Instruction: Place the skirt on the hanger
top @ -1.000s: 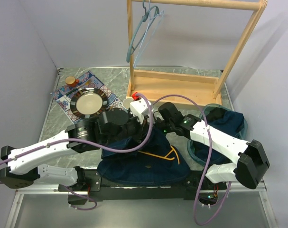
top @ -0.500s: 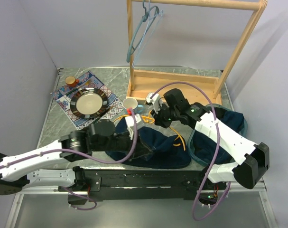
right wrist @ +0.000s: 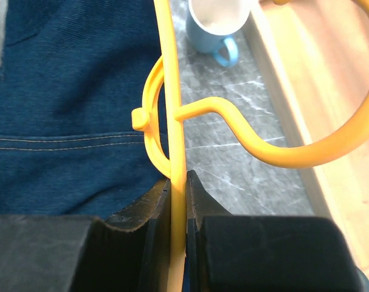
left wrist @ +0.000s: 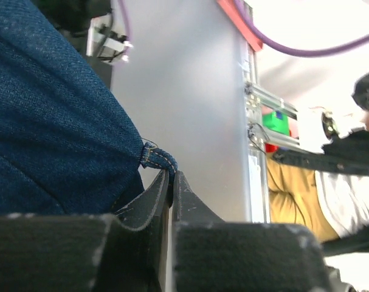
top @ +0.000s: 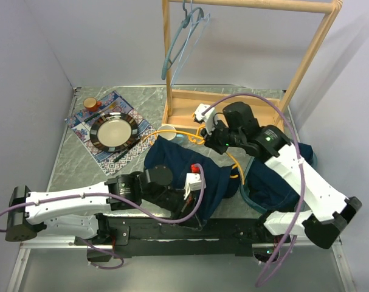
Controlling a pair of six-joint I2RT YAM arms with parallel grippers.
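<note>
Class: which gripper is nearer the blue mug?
Right. The right gripper, shut on the yellow hanger, sits just beside the mug; the left gripper pinches the skirt at the near side, farther off.

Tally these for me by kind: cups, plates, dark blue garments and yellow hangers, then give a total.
Cups: 2 (blue mug, small orange cup)
Plate: 1
Dark blue garments: 2 (skirt, second garment in the basket)
Yellow hanger: 1
Total: 6
</note>
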